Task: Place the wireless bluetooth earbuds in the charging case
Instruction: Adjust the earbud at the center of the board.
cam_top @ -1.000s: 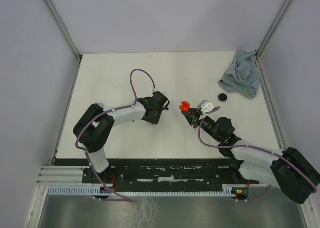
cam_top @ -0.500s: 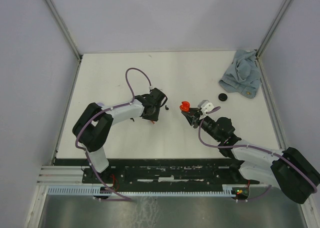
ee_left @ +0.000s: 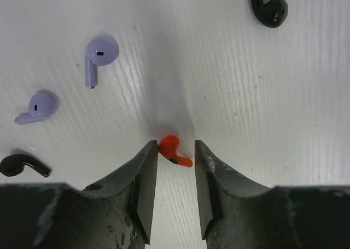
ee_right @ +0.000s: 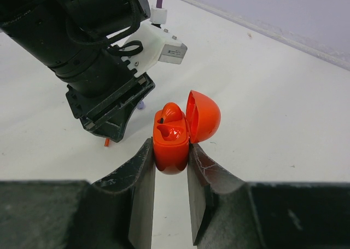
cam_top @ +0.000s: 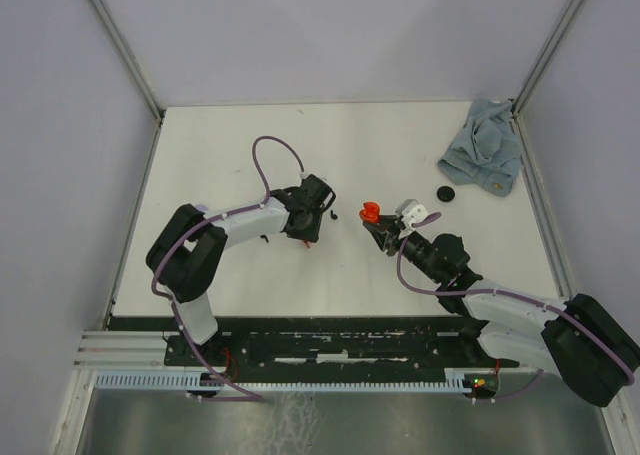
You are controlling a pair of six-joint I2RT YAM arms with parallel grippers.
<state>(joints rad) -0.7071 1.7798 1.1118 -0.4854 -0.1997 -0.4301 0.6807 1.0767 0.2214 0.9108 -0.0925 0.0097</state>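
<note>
The left gripper (ee_left: 175, 146) brackets the red earbud (ee_left: 171, 151) on the counter (ee_left: 246, 96), not pinching it. We judge it light, rigid and slippery; grip across the bulb, not the stem. The right gripper (ee_right: 169, 146) clamps the open charging case (ee_right: 171, 153) nearby.

The surface (ee_left: 273, 123) is matt white, with fine grain-like lines running across it. The red earbud (ee_left: 174, 152) is smooth, glossy plastic. The lilac earbuds (ee_left: 98, 56) have a softer, satin sheen, while the black earbuds (ee_left: 272, 9) shine like polished plastic. The left gripper (ee_left: 176, 149) has fingers (ee_left: 143, 194) of a dark, dull material, scuffed and flecked with pale marks along the edges. The charging case (ee_right: 174, 148) is bright red plastic, very glossy, with sharp highlights on its rounded lid. The cloth (cam_top: 484, 153) is soft, crumpled blue-grey fabric.
</note>
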